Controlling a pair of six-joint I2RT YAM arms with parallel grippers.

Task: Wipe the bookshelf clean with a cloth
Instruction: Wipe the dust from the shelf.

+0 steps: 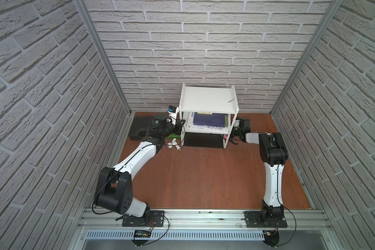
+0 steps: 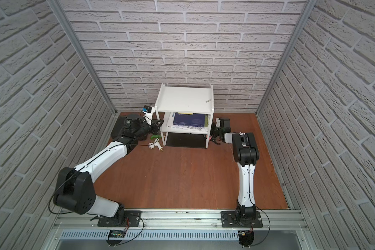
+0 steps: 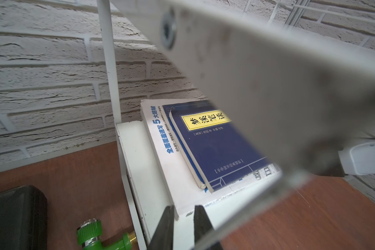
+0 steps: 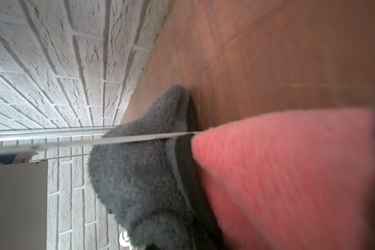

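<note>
Right wrist view: my right gripper (image 1: 233,138) pinches the cloth (image 4: 143,173) against a bookshelf (image 1: 210,97) leg; left gripper (image 3: 183,208) clamps another leg.

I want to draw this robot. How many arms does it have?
2. The left arm reaches to the left side of the bookshelf; the right arm reaches to its right side. None seem hidden.

bookshelf (image 2: 185,99): by back wall (image 2: 182,54) | left pincer (image 2: 157,124): left leg | right pincer (image 2: 214,138): right leg
</note>
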